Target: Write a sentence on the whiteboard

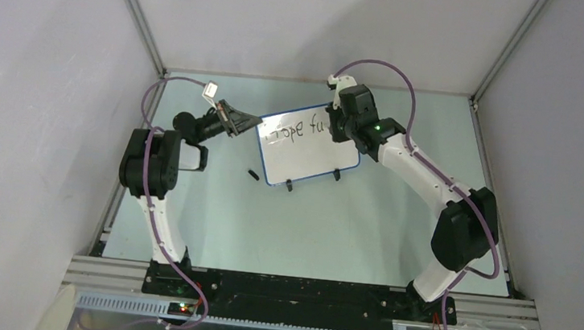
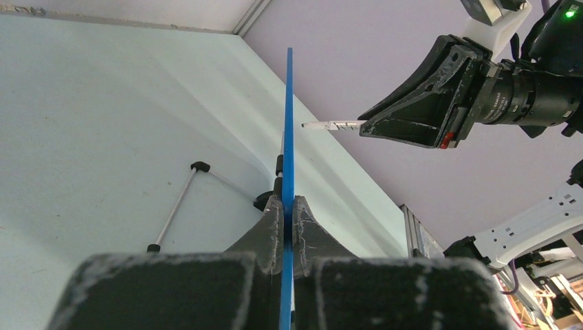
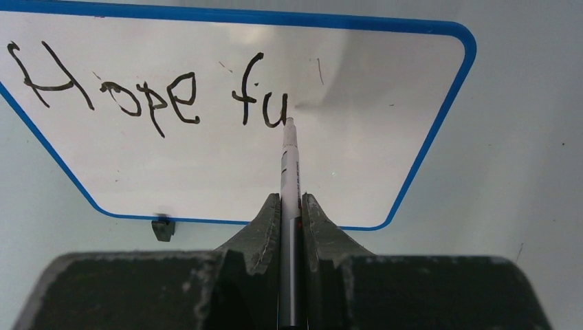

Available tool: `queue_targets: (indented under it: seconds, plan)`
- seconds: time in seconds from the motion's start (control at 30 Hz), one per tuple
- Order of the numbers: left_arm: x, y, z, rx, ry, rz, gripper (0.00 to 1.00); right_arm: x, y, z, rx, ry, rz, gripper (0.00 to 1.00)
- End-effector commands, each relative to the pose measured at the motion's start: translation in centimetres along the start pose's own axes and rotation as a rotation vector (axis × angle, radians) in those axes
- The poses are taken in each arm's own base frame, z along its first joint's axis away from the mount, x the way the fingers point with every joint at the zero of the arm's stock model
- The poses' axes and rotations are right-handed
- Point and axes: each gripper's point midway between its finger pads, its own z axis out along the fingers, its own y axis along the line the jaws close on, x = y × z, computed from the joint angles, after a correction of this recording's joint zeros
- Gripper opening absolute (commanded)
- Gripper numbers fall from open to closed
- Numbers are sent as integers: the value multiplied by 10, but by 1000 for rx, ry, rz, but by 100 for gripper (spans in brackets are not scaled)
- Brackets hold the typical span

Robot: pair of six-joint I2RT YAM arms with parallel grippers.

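Observation:
The whiteboard [image 1: 307, 146] with its blue frame stands on the table on two black clip feet. My left gripper [image 1: 254, 121] is shut on its left edge; in the left wrist view the blue edge [image 2: 287, 137] runs between the closed jaws [image 2: 288, 210]. My right gripper [image 3: 291, 206] is shut on the black-and-white marker pen [image 3: 289, 165], whose tip is just off the board. The sentence [image 3: 148, 93] reads "Hope fu" in black strokes, with the tip at the end of the "u". The marker [image 2: 333, 125] and right gripper [image 2: 419, 103] also show in the left wrist view.
A small black cap [image 1: 252, 175] lies on the table left of the board's lower corner. A thin wire stand leg [image 2: 175, 206] with black ends lies behind the board. Grey walls and metal rails enclose the table.

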Motion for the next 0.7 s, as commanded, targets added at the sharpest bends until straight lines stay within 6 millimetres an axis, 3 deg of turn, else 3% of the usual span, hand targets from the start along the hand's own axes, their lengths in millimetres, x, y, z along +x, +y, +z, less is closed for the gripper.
queue_targets:
  seconds: [0.0,0.67]
  plan:
    - [-5,-12,4,53,15,63,0,-28,-2,-12,-4,-77,2,0]
    - [-4,-12,4,52,15,62,0,-18,-10,9,32,-36,4,0]
